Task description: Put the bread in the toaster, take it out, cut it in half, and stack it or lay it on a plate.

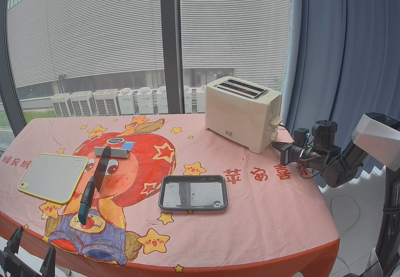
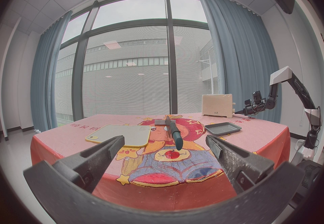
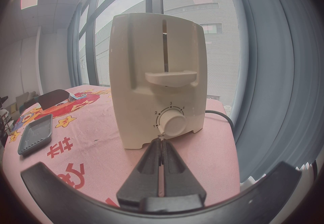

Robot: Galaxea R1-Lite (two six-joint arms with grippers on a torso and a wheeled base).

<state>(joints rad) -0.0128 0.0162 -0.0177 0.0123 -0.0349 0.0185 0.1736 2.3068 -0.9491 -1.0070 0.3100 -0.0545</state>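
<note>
The cream toaster (image 1: 243, 117) stands at the far right of the table, on the pink cartoon tablecloth (image 1: 258, 215), its two slots facing up; a brownish strip shows inside one slot, and whether that is the bread cannot be told. On the toaster's end face the lever (image 3: 170, 78) sits across the lower part of its vertical slot; the round dial (image 3: 172, 124) lies below it; a dark cord (image 3: 219, 115) runs off behind. The right gripper (image 1: 278, 147) hangs level with that end face, its fingers pressed together on nothing, the tips just beside the dial; whether they touch it cannot be told.

The left gripper (image 1: 33, 248) is held off the near left edge of the table, its fingers (image 2: 101, 157) spread wide with nothing between them.

A dark rectangular plate (image 1: 193, 208) lies near the middle of the cloth, well apart from the toaster; a grey cutting board (image 1: 52, 177) with a yellow rim lies flat at the left; between them a knife (image 1: 93, 184) with a teal handle points its handle toward the near edge, its broad dark blade reaching up to a small grey block (image 1: 110, 151).
</note>
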